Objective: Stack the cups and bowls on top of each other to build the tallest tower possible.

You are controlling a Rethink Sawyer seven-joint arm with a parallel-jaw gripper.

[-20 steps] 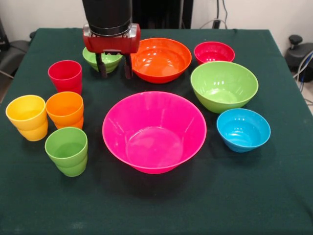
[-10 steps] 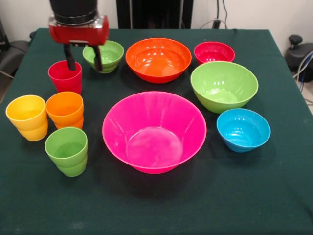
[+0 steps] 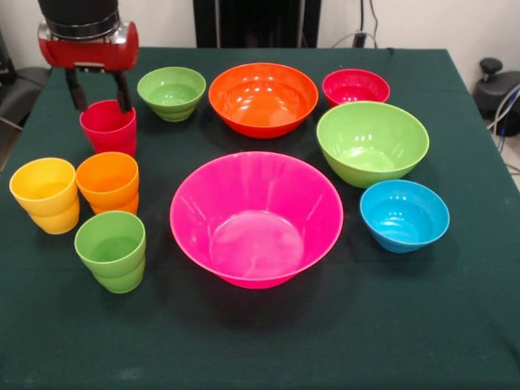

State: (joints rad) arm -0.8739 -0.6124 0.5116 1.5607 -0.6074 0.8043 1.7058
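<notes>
My gripper (image 3: 101, 104) is open and empty, its two dark fingers hanging just above the far rim of the red cup (image 3: 108, 127). The orange cup (image 3: 107, 182), yellow cup (image 3: 45, 194) and green cup (image 3: 111, 249) stand upright at the left. The very large pink bowl (image 3: 256, 217) sits in the middle. The small green bowl (image 3: 171, 93), large orange bowl (image 3: 263, 98) and small red bowl (image 3: 356, 86) line the far side. The large green bowl (image 3: 372, 141) and small blue bowl (image 3: 404, 214) are at the right. Nothing is stacked.
The dark green tablecloth (image 3: 268, 333) covers the table. A black chair part (image 3: 496, 85) stands off the right edge, and dark furniture sits behind the table's far side.
My gripper has moved left from over the small green bowl to over the red cup. It stays open and empty. No cup or bowl has moved.
</notes>
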